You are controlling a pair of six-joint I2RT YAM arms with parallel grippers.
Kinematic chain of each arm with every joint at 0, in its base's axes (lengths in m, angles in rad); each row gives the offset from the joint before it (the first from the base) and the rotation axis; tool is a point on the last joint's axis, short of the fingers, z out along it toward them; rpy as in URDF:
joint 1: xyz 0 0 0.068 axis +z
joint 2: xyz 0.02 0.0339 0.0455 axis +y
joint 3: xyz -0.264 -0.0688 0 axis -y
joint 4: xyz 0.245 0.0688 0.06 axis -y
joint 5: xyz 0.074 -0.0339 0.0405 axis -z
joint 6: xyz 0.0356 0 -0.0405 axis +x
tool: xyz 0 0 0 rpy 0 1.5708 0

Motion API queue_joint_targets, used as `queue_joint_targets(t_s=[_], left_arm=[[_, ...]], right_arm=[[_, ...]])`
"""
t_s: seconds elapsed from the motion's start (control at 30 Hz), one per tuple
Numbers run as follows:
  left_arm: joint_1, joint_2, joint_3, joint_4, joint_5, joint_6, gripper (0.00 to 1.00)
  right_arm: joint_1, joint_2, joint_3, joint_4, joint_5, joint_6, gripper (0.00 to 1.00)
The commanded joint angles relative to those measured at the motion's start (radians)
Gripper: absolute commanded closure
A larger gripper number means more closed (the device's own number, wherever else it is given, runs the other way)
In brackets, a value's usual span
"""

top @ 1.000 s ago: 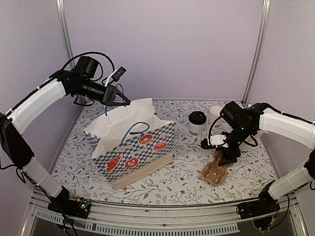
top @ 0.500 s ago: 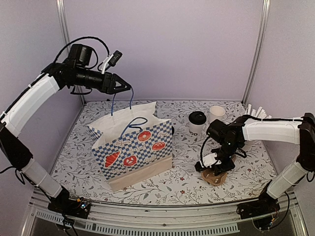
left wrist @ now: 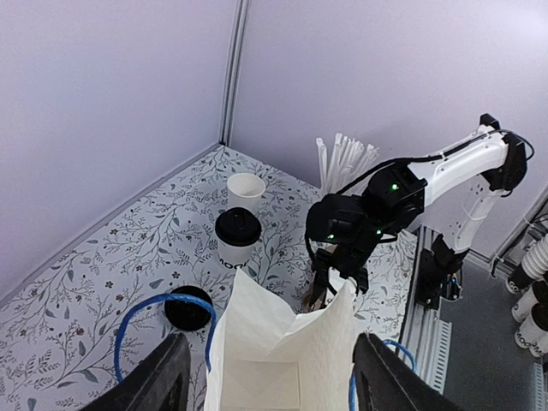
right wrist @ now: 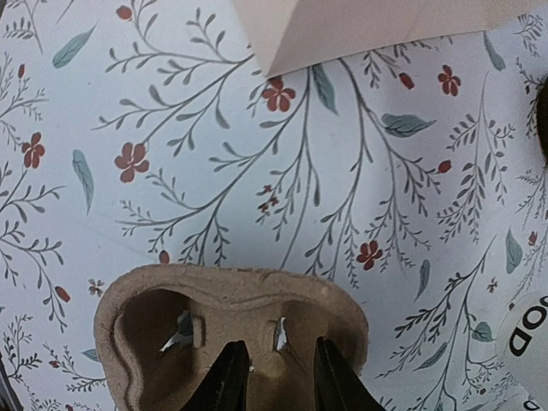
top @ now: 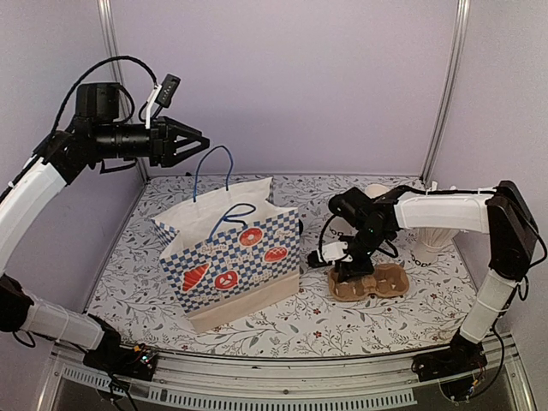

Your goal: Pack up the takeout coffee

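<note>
Left gripper: opened, handle released.
Right gripper: part open, lowered to carrier.
Coffee: still unpacked.

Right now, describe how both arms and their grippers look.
Both arms wear white shells over their long links, the left arm and the right arm alike, with black joints and wrists. The left gripper and right gripper have black tapering fingers. A black cable loops over the left wrist; green lights glow on the right arm.
</note>
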Motion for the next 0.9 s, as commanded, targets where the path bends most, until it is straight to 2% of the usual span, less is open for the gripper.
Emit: queue_joint_targets(t_s=[0.0,0.23,0.5,0.67,0.87], left_arm=[[-0.010,-0.043,-0.022,0.054,-0.028,-0.016,0.32],[-0.011,-0.100,-0.052,0.041,-0.096,-0.015,0.31],[-0.009,-0.124,-0.092,0.063,-0.126,-0.007,0.29],[-0.009,-0.124,-0.103,0.078,-0.124,-0.009,0.29],[-0.009,-0.127,-0.111,0.077,-0.120,-0.013,0.29]], right_arm=[[0.005,0.043,0.066,0.015,-0.056,0.054,0.70],[-0.009,-0.069,0.024,-0.099,-0.058,0.065,0.66],[-0.124,-0.217,-0.075,-0.162,-0.035,0.090,0.53],[-0.136,-0.247,-0.113,-0.162,-0.036,0.085,0.44],[-0.148,-0.224,-0.146,-0.126,-0.011,0.083,0.39]])
